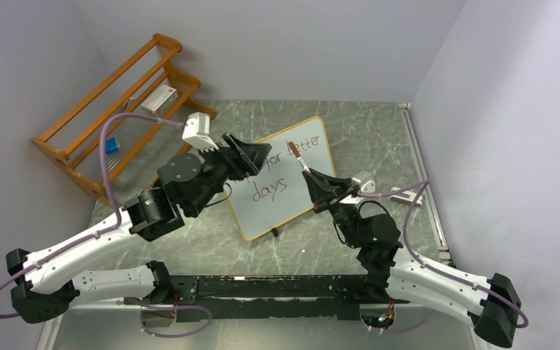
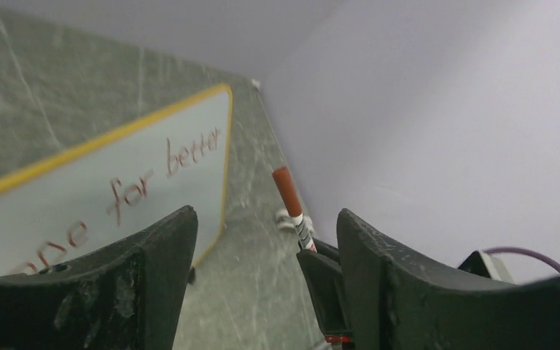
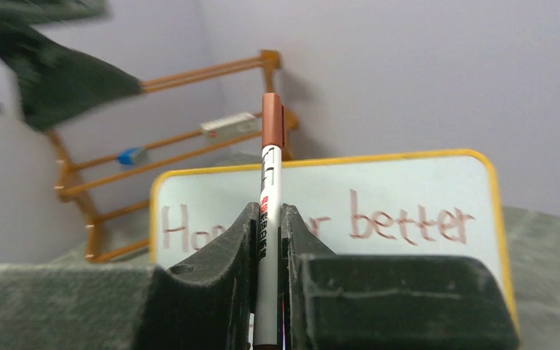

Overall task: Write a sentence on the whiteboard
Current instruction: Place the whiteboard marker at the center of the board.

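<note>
Whiteboard (image 1: 313,182) mid-table between arms, seemingly propped on feet, sentence (image 1: 272,187) on it; light, stiff, slick face, so hold by rim; right gripper (image 1: 313,179) clamps capped marker (image 1: 297,154) mid-barrel; left gripper (image 1: 259,154) jaws apart, empty

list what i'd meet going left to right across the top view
rack → left end effector, open → whiteboard → right end effector, shut on the marker
</note>
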`<state>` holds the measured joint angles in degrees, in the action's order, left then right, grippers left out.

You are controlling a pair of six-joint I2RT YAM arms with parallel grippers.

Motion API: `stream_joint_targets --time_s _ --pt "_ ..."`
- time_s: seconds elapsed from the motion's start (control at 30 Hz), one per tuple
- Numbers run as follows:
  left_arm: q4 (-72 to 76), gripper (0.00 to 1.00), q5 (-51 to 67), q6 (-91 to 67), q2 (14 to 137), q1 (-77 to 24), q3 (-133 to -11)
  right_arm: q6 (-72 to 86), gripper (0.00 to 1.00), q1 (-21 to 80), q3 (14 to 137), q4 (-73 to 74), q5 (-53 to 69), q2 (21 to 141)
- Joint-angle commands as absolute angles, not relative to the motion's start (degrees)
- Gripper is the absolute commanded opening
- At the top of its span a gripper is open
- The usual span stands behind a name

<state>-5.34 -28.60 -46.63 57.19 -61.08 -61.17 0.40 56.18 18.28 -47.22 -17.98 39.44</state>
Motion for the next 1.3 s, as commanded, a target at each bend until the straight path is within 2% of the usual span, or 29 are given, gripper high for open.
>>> stream_joint_targets --time_s 0.0,0.13,0.23,0.47,0.63,0.83,1.07,1.27 --pt "-11.2 0.76 -36.9 -32.4 56.4 -60.0 -66.6 -2.4 0.00 55.6 20.7 -36.4 -31.9 36.8" --pt "-14.2 0.84 -42.8 -25.7 55.0 -58.1 -66.0 -0.3 0.00 54.3 21.8 -27.6 -43.3 36.3" --pt "-14.6 0.89 -46.1 -20.7 53.4 -54.6 -63.0 7.0 0.00 52.2 22.4 -19.1 -50.5 36.3" --pt "-14.7 0.94 -40.4 -18.9 46.9 -38.8 -54.4 22.2 0.00 44.2 22.4 -2.0 -59.9 36.0" --pt "-16.7 0.94 -38.6 -19.0 42.3 -36.2 -50.5 33.8 0.00 33.3 23.8 7.6 -51.5 42.3" --pt "-19.3 0.94 -40.9 -15.6 35.9 -36.2 -47.0 36.4 0.00 21.7 21.7 5.5 -39.5 48.9" --pt "-20.0 0.94 -42.5 -14.3 27.9 -36.1 -43.3 38.6 0.00 15.2 23.3 6.3 -34.5 56.3" --pt "-20.9 0.94 -41.9 -14.5 27.3 -36.1 -43.7 39.9 0.00 12.2 26.4 9.1 -30.8 62.6"
